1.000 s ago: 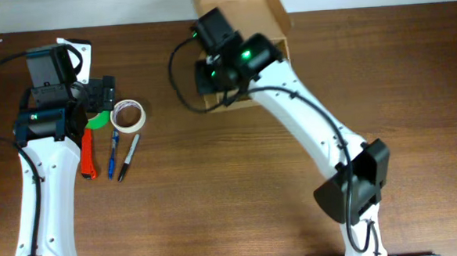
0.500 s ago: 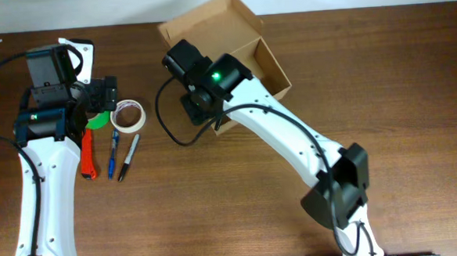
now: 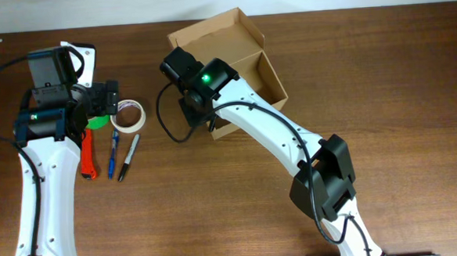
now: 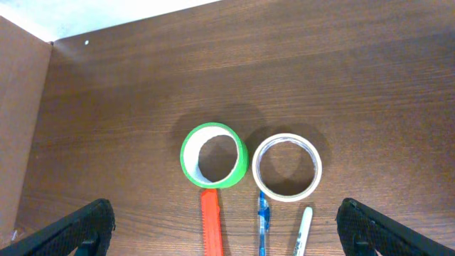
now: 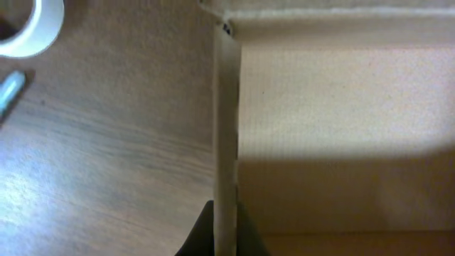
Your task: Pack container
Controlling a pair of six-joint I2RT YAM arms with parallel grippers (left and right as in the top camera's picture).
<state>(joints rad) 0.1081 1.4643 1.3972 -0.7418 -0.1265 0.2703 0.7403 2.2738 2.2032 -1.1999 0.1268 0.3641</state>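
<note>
You are watching a dark brown wooden table [image 3: 383, 96] where the only change is happening on the right. The white right arm [image 3: 268, 134] is swinging in toward the left, and its elbow is coming further over the table. It is dragging the small tan cardboard container [image 3: 261, 75] with it. A second ago that box was sitting partly past the far edge of the picture. Now it is lying fully in view at the far middle of the table, turned a little, with its flap lid [image 3: 212, 35] standing open. The white left arm [image 3: 39, 177] is not moving (nor is anything beside it).

The overhead view is hiding the right gripper beneath its wrist. The right wrist camera is showing that gripper [image 5: 222, 231] pinching its fingers together on the container's thin upright wall.

The left gripper [image 3: 108, 97] is holding its fingers spread wide, gripping nothing. From overhead it is covering much of the green tape roll [image 4: 213, 155]. The left wrist view is showing that ring whole, just beside the white tape roll [image 4: 287, 168].

The orange utility knife [image 3: 87, 155], blue pen [image 3: 113, 154] and slim pale-tipped pen [image 3: 128, 158] are lying side by side. Only the overhead view is showing them full length.
</note>
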